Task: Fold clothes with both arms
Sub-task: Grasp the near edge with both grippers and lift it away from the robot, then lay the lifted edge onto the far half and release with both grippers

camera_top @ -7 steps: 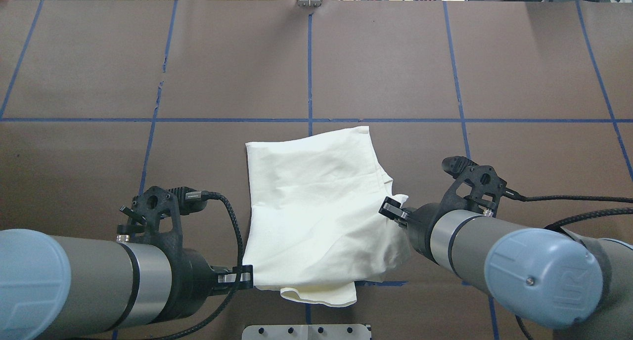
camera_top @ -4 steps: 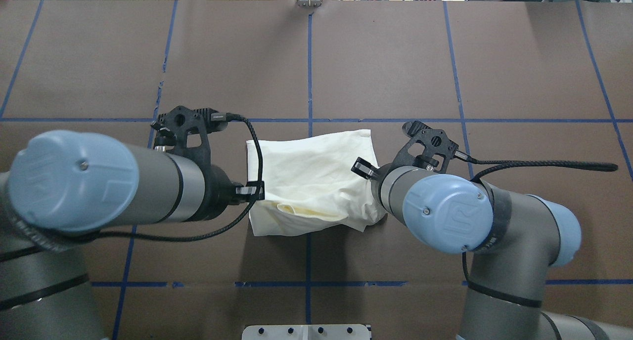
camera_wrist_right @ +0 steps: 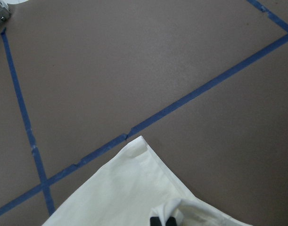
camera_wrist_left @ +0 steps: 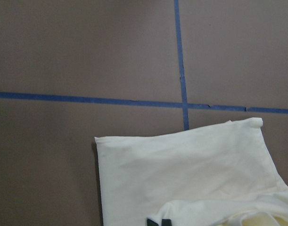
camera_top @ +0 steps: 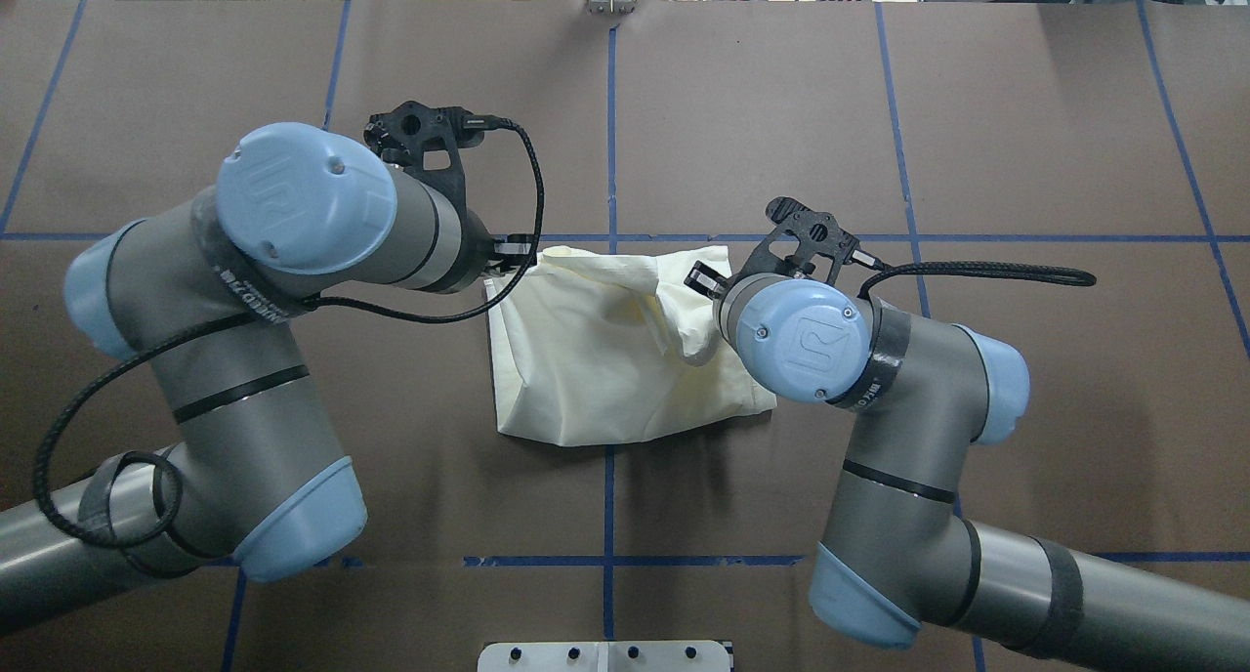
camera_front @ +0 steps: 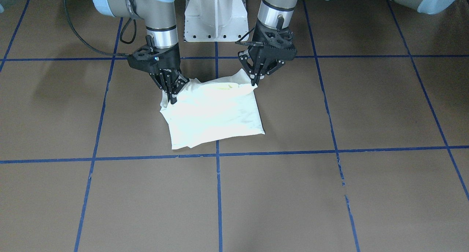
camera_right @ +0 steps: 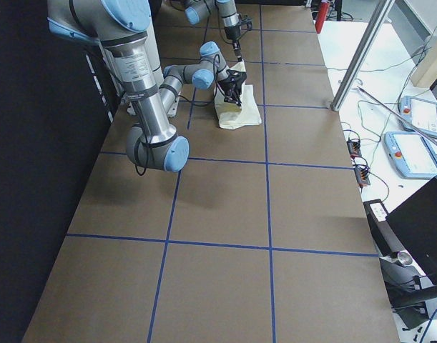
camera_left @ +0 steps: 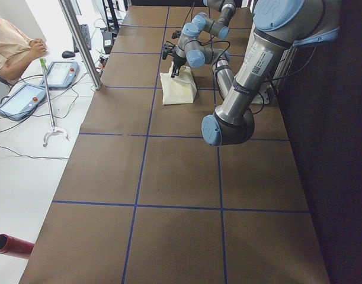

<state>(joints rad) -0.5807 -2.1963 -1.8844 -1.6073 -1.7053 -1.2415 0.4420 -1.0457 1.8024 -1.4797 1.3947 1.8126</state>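
Note:
The cream-white shirt (camera_top: 596, 379) lies folded at the table's middle with its plain side up; the cat print is hidden. My left gripper (camera_top: 508, 255) is shut on the shirt's lifted edge at its left side. My right gripper (camera_top: 698, 279) is shut on the same edge at its right side. The held edge hangs between them, a little above the shirt's far part. In the front view the left gripper (camera_front: 253, 82) and the right gripper (camera_front: 171, 98) both pinch raised cloth of the shirt (camera_front: 214, 116). Each wrist view shows cloth at the fingertips (camera_wrist_left: 159, 221) (camera_wrist_right: 162, 220).
Blue tape lines (camera_top: 611, 135) divide the brown table cover. The white pedestal base (camera_front: 215, 17) stands behind the shirt, at the robot's side. A person (camera_left: 9, 44) and tablets (camera_left: 21, 100) are beyond the table's far side.
Both grippers have carried the shirt's near edge away from the robot, over the rest of the shirt, to its far edge. Both arms have stretched forward.

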